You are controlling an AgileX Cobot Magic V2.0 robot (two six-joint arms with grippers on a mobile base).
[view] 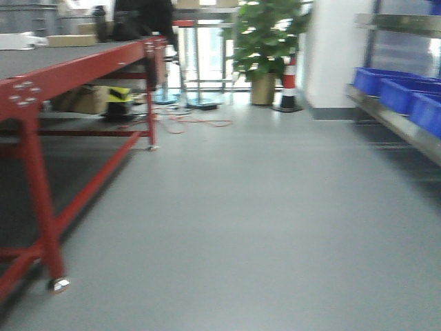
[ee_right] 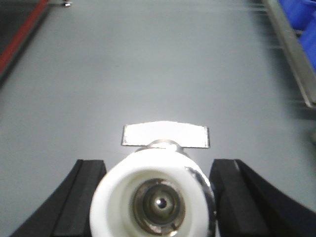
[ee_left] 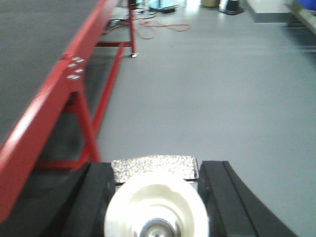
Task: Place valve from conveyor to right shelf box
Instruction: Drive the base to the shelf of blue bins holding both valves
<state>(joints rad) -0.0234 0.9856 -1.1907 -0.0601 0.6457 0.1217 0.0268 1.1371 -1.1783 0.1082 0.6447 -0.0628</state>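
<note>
Front view, blurred: the conveyor (view: 48,61), a flat dark grey belt on a red frame, is cut off at the left, and blue plastic boxes (view: 389,89) on the steel shelf (view: 396,123) run off the right. Left wrist view: the left gripper (ee_left: 155,170) has black jaws closed on a cream valve (ee_left: 157,212), round, unfocused, its bottom cropped, over the grey floor (ee_left: 222,89) beside the conveyor's long edge. Right wrist view: the right gripper (ee_right: 157,165) jaws clamp a white valve (ee_right: 155,197) with a metal bore and flat silver handle, over the floor.
</note>
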